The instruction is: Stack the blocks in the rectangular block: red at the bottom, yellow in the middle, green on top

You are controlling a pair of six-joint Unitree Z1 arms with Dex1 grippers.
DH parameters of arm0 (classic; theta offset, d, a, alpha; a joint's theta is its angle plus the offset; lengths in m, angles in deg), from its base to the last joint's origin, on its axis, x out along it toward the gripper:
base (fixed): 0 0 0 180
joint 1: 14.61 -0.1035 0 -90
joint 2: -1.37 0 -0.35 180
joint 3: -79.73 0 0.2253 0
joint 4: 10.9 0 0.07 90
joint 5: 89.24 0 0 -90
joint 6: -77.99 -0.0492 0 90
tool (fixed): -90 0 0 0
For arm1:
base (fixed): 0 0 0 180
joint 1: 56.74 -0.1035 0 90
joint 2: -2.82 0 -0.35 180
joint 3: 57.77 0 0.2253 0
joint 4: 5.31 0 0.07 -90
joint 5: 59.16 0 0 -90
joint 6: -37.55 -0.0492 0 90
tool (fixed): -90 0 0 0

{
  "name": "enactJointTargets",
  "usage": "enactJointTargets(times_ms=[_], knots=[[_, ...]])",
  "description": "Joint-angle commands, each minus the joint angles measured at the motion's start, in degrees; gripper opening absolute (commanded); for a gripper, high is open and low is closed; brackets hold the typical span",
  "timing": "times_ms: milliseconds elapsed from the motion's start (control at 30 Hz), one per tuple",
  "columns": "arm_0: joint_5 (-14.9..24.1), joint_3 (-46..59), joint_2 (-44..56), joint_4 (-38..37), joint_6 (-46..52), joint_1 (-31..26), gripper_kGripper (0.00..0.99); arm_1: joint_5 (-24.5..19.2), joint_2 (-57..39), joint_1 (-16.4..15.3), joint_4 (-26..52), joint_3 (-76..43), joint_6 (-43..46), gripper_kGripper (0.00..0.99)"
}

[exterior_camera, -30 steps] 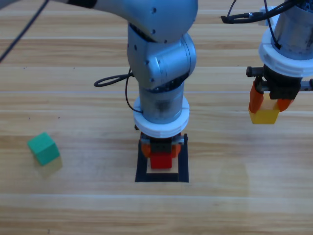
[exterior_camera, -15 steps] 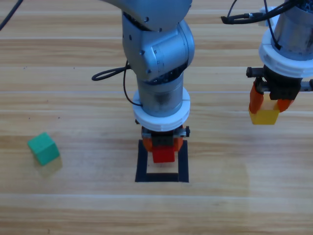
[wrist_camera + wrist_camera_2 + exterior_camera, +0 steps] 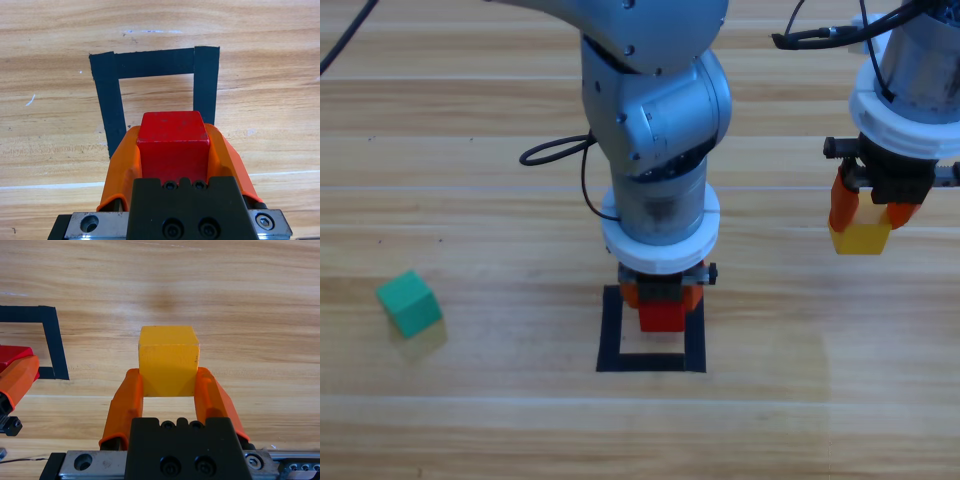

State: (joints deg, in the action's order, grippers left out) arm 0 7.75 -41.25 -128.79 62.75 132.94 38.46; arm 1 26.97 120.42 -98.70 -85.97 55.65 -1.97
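Note:
The red cube point(image 3: 662, 318) point(image 3: 173, 137) sits between the orange jaws of my left gripper point(image 3: 661, 300) point(image 3: 173, 131), which is shut on it. It hangs over the far side of the black tape rectangle point(image 3: 611, 335) point(image 3: 155, 63), whose bare wood shows in front of the cube. At the right, my right gripper point(image 3: 863, 222) point(image 3: 169, 377) is shut on the yellow cube point(image 3: 860, 238) point(image 3: 168, 360) and holds it over bare table. The green cube point(image 3: 409, 303) lies alone at the far left.
The left arm's thick grey body point(image 3: 655, 110) stands over the table's middle and hides the wood behind the rectangle. In the right wrist view, the tape corner point(image 3: 54, 345) and the left gripper's jaw lie at the left edge.
My left gripper, with the red cube in it, has shifted slightly toward the rectangle's far side and to the right. The right gripper, the yellow cube and the green cube have not moved.

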Motion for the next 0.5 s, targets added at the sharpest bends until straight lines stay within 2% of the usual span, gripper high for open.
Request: enactJointTargets(times_ms=[33,500], knots=[[0.83,1.99,-1.06,-1.25,-0.46,1.16,0.000,0.44,2.80,-1.63,1.23,-1.56,0.14,0.000],[0.83,2.70,-2.56,-2.22,-0.29,1.16,0.000,0.35,2.80,-1.63,1.41,-1.47,0.14,0.000]])
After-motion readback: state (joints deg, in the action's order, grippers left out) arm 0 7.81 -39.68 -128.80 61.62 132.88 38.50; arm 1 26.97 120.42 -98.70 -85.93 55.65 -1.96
